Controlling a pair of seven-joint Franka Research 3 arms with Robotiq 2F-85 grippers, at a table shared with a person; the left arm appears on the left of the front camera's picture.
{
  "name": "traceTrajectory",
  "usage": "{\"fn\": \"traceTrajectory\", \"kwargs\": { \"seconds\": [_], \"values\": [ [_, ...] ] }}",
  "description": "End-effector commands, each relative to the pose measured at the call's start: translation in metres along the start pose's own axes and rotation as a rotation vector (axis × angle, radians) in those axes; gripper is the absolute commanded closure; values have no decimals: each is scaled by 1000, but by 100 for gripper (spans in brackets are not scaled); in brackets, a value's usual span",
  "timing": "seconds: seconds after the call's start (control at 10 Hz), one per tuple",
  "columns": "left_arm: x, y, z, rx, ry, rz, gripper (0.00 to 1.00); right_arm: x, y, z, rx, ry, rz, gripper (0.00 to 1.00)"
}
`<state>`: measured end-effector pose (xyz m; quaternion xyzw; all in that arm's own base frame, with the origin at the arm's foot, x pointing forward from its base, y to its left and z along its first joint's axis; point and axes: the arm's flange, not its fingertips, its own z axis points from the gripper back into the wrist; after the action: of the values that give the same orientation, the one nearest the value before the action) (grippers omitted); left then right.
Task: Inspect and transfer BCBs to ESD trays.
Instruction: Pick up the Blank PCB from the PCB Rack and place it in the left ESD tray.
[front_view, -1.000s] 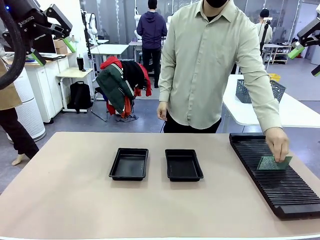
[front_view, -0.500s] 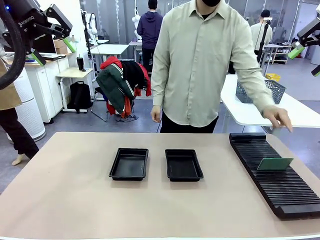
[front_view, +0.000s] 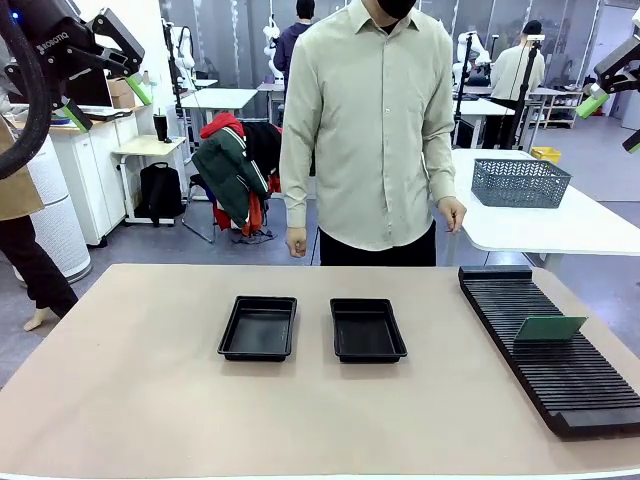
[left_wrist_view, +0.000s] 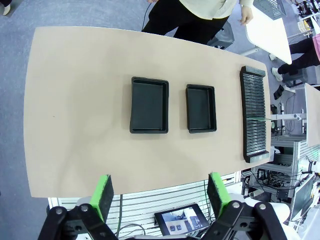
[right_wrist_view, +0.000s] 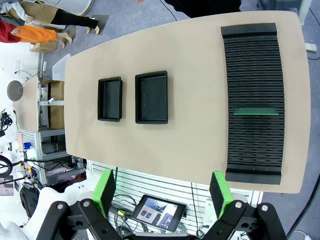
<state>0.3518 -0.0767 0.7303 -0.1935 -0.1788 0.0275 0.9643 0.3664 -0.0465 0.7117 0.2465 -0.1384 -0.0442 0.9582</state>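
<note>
Beige table (front_view: 150, 400), person (front_view: 365, 130) standing at the far side, both hands hanging down, off the table. 2 black ESD trays (front_view: 259, 327) side by side near the middle, close but apart, bare floors showing. 1 green BCB (front_view: 549, 328) sits on edge, tilted, in a slot of the long black ribbed rack (front_view: 560, 390) on the robot's right side, well apart from the trays. Left gripper (left_wrist_view: 160, 179) high over the robot's edge of the table, jaws spread wide, holding nothing. Right gripper (right_wrist_view: 162, 175) same: high up, jaws wide apart, nothing between the pads. Grey mesh basket (front_view: 520, 182) on the white table (front_view: 600, 225) behind.
</note>
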Motion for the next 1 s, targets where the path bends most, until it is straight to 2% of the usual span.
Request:
{"fn": "traceTrajectory", "kwargs": {
  "seconds": [0.0,0.4,0.6,0.9],
  "values": [
    [0,0,0,-5,0,2,0,0,0,0,0,0,-1,0],
    [0,0,0,-5,0,2,0,0,0,0,0,0,0,0],
    [0,0,0,-5,0,2,0,-1,-2,-15,-88,-13,185,0],
    [0,0,0,-5,0,2,0,-5,-23,-43,-153,-39,438,0]
  ]
}}
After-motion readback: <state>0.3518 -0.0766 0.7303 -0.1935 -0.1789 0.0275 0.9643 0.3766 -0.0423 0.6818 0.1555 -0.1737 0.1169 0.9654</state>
